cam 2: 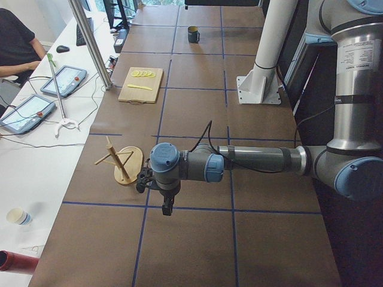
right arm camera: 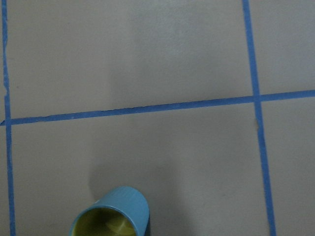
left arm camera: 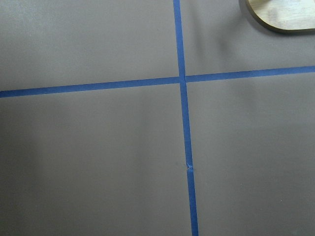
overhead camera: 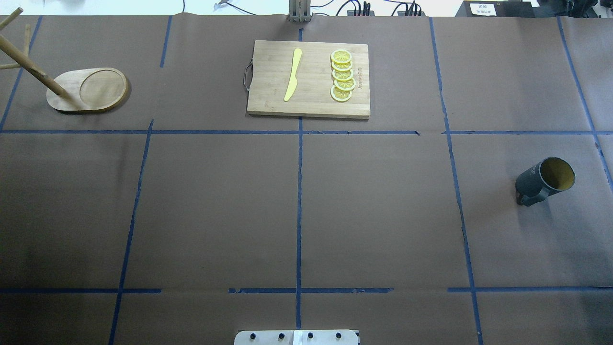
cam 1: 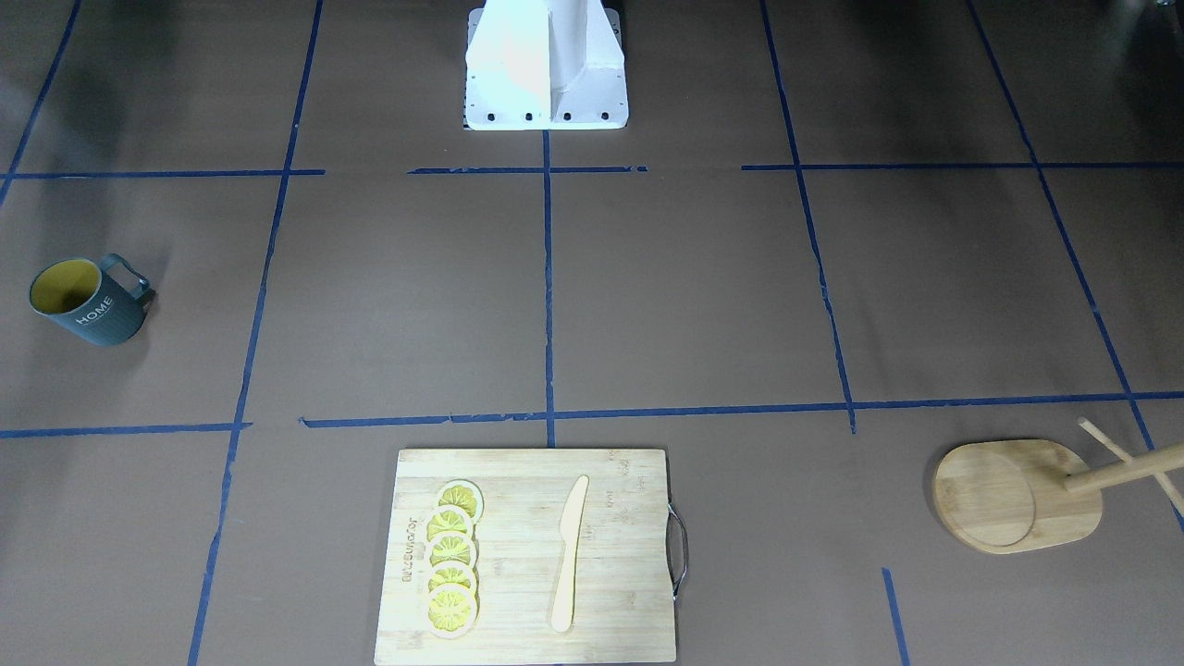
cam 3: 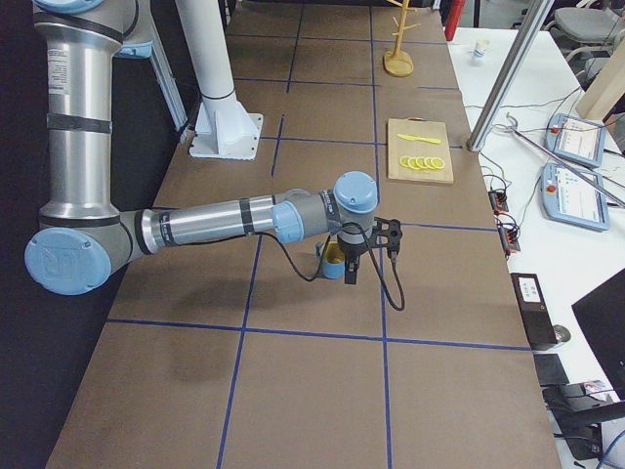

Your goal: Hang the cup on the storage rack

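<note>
The cup (cam 1: pixel 88 301) stands upright on the brown table at the robot's right end, its yellow inside showing; it also shows in the overhead view (overhead camera: pixel 546 179) and at the bottom of the right wrist view (right arm camera: pixel 113 214). The storage rack (cam 1: pixel 1017 495) stands at the far left corner (overhead camera: pixel 88 89); an edge of its base shows in the left wrist view (left arm camera: pixel 283 14). My right gripper (cam 3: pixel 351 274) hangs above the table right beside the cup (cam 3: pixel 334 254). My left gripper (cam 2: pixel 167 209) hangs near the rack (cam 2: pixel 122 167). I cannot tell whether either is open or shut.
A bamboo cutting board (overhead camera: pixel 268 96) with several lemon slices (overhead camera: pixel 342 75) and a yellow knife (overhead camera: pixel 292 74) lies at the far middle. The robot's white base (cam 1: pixel 546 69) stands at the near edge. An operators' desk with tablets (cam 2: pixel 33 110) runs along the far side.
</note>
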### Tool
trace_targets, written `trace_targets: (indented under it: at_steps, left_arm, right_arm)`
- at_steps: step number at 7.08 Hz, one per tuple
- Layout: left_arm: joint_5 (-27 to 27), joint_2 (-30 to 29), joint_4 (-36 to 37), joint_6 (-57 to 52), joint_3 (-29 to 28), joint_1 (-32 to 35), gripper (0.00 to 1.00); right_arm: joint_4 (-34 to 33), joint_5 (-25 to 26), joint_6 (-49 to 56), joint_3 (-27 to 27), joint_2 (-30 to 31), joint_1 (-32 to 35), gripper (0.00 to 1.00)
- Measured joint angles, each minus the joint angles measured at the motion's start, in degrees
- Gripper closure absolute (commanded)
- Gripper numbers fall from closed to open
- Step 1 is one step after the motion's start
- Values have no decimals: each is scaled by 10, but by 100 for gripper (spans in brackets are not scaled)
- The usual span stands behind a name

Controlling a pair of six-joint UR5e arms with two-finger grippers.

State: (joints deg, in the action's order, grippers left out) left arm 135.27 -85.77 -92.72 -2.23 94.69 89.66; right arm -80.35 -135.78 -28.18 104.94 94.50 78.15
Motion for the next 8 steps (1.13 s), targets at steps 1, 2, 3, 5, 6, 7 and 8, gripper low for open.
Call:
trace_targets:
  at_steps: [1,2,3,5,6,7,8]
  left_arm:
    - [0,0,0,0,0,0,0]
    - [0,0,0,0,0,0,0]
    - [0,0,0,0,0,0,0]
    - [1,0,0,0,0,0,0]
    - [1,0,0,0,0,0,0]
    - [1,0,0,0,0,0,0]
    - [1,0,0,0,0,0,0]
  right_arm:
    - [38,20,-49,0,7,-39,0]
    - [57,34,-74,-6,11,-68,0]
    - [65,39,-85,-11,12,-87,0]
    - [68,42,-89,-19,13,-109,0]
    - [69,44,-89,-24,10,-118,0]
    - [69,44,-89,-34,4,-125,0]
    - [69,45,-89,-43,0,-130,0]
